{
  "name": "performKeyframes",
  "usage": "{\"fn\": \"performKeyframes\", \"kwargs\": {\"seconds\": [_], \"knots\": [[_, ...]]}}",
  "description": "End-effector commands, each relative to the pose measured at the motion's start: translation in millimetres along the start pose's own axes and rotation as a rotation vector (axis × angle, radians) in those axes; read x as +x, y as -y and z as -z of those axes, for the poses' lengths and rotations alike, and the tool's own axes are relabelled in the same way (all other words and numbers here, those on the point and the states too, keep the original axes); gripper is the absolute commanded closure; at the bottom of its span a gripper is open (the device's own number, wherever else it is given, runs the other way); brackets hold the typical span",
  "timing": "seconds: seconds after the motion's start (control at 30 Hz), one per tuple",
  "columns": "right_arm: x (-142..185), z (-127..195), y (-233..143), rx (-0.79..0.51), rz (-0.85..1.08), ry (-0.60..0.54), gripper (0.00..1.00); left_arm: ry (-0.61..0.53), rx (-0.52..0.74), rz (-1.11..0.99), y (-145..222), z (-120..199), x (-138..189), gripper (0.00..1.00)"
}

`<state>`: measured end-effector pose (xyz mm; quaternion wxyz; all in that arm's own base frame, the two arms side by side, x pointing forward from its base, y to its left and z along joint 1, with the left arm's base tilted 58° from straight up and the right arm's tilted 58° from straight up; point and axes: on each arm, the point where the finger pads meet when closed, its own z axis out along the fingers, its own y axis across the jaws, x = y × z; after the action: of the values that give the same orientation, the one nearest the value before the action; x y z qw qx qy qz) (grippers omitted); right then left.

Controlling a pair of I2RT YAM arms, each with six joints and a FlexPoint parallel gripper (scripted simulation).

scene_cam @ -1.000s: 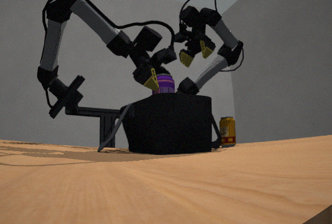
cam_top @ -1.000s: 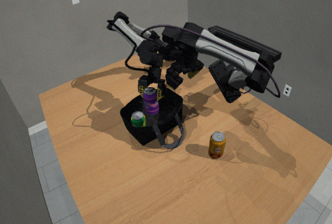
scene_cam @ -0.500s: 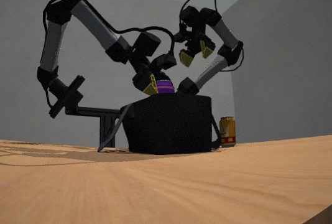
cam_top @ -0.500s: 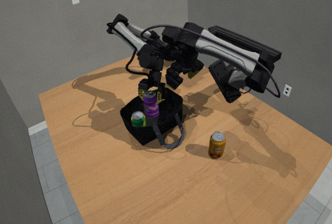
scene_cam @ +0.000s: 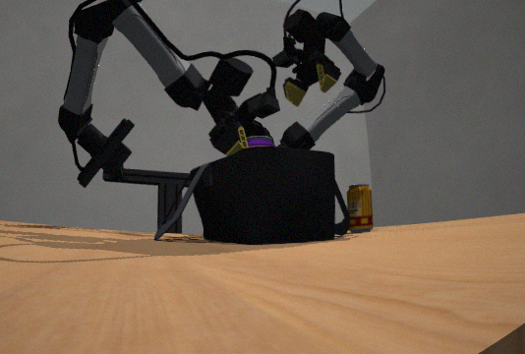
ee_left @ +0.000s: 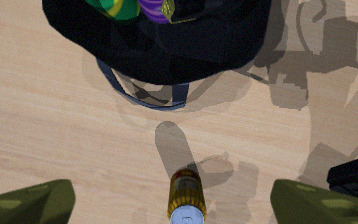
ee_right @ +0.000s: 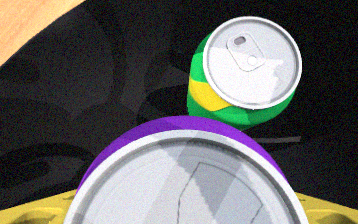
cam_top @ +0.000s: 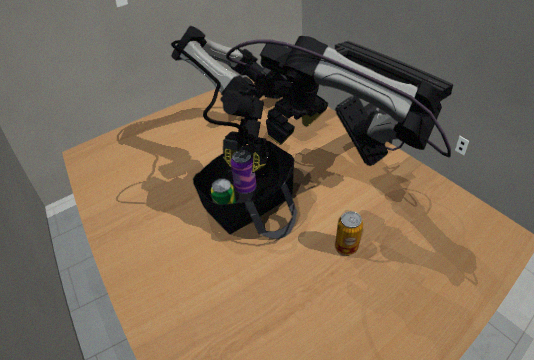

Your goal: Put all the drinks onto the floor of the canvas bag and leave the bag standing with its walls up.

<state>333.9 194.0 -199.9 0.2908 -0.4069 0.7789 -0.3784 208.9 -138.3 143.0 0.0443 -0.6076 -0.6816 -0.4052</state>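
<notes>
- The right end effector (cam_top: pixel 243 161) (scene_cam: pixel 245 146) (ee_left: pixel 172 12) (ee_right: pixel 182 196) is clamped on the purple can (cam_top: pixel 244 174) (scene_cam: pixel 261 142) (ee_left: pixel 155 11) (ee_right: pixel 185 175), a finger on either side of it.
- That can stands upright within the bag (cam_top: pixel 230 217) (scene_cam: pixel 267 199) (ee_left: pixel 178 57) (ee_right: pixel 30 110), its top above the rim; whether its base touches the bag's floor cannot be told.
- The green can (cam_top: pixel 223 193) (ee_left: pixel 122 10) (ee_right: pixel 240 75) is inside the bag too, near the purple one, its lid facing up.
- The orange can (cam_top: pixel 348 234) (scene_cam: pixel 360 208) (ee_left: pixel 186 195) stands upright outside the bag, on the surface (cam_top: pixel 200 292) (scene_cam: pixel 246 297) (ee_left: pixel 30 125) (ee_right: pixel 20 30), beyond the looped strap (cam_top: pixel 270 233) (ee_left: pixel 162 106).
- The left end effector (cam_top: pixel 296 126) (scene_cam: pixel 311 88) (ee_left: pixel 173 188) is released, fingers wide, higher than the bag's rim; its wrist view shows the orange can between the fingertips' lines, ungripped.
- The bag's walls are up, its mouth open around both cans.
- Bare wood separates the orange can from the bag, with the strap loop reaching partway into that gap.
</notes>
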Motion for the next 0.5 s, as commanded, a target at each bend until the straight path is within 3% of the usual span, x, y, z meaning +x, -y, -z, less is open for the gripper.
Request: {"fn": "performKeyframes", "kwargs": {"seconds": [0.0, 0.13, 0.2, 0.4, 0.47], "knots": [[-19.6, -0.2, -1.6, -0.022, -0.05, 0.084, 0.33, 0.03, -0.003, 0.009, -3.0, 9.1, -3.6, 0.0], [-33.4, 4.4, 0.5, -0.019, -0.068, 0.107, 0.33, 0.03, -0.003, 0.009, -3.0, 9.1, -3.6, 0.0], [-11.0, -7.0, -2.5, -0.024, -0.045, 0.073, 0.33, 0.03, -0.003, 0.009, -3.0, 9.1, -3.6, 0.0], [-24.2, -10.0, 0.9, -0.018, -0.067, 0.106, 0.33, 0.03, -0.003, 0.009, -3.0, 9.1, -3.6, 0.0], [-9.6, -14.1, -0.1, -0.022, -0.053, 0.084, 0.33, 0.03, -0.003, 0.009, -3.0, 9.1, -3.6, 0.0]]}}
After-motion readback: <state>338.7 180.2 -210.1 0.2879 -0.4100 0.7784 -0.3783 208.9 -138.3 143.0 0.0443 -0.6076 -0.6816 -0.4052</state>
